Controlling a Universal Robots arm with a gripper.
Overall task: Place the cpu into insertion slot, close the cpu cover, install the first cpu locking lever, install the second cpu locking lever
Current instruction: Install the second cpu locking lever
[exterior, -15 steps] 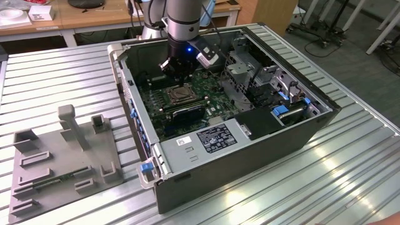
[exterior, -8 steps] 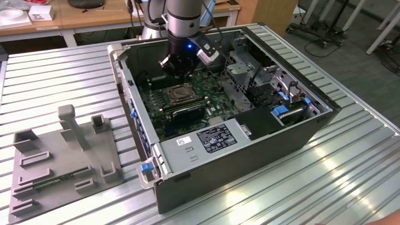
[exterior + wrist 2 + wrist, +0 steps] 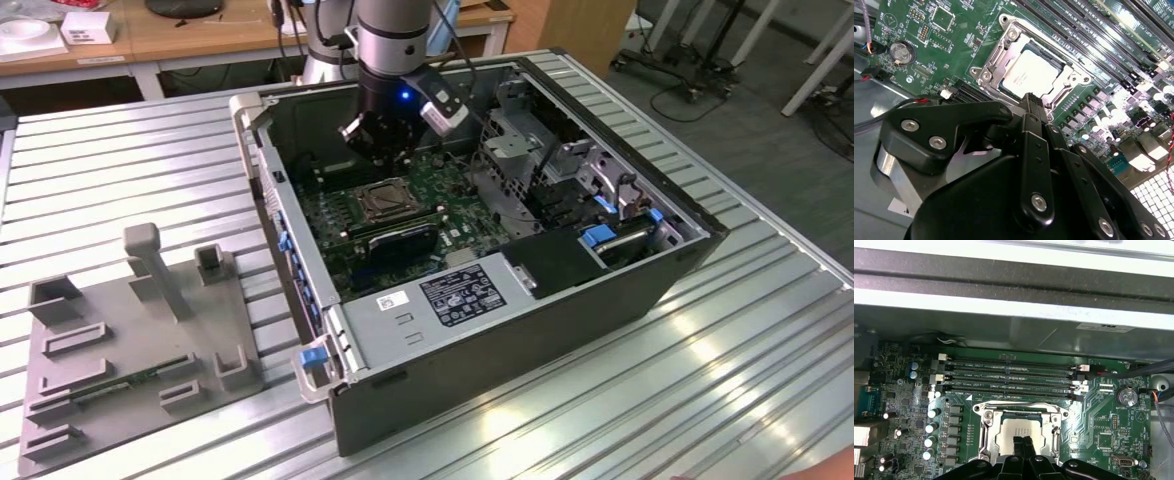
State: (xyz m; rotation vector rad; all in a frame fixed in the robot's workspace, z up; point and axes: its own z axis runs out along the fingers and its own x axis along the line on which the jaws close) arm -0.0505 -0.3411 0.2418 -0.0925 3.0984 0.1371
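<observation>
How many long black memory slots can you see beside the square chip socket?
4, in the first wrist view: long black slots lying side by side on the green board, between the case wall and the socket. More may be hidden elsewhere.

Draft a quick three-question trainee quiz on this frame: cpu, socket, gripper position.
1. Short answer: in the exterior view, on which side of the computer case does the grey fixture sit?
2. Pick one: the gripper hangs over A) the grey fixture, B) the insertion slot, C) the computer case's outer wall.
3. True or false: the cpu lies in the insertion slot.

Key: 1) the exterior view's left. 2) B. 3) True.
</observation>
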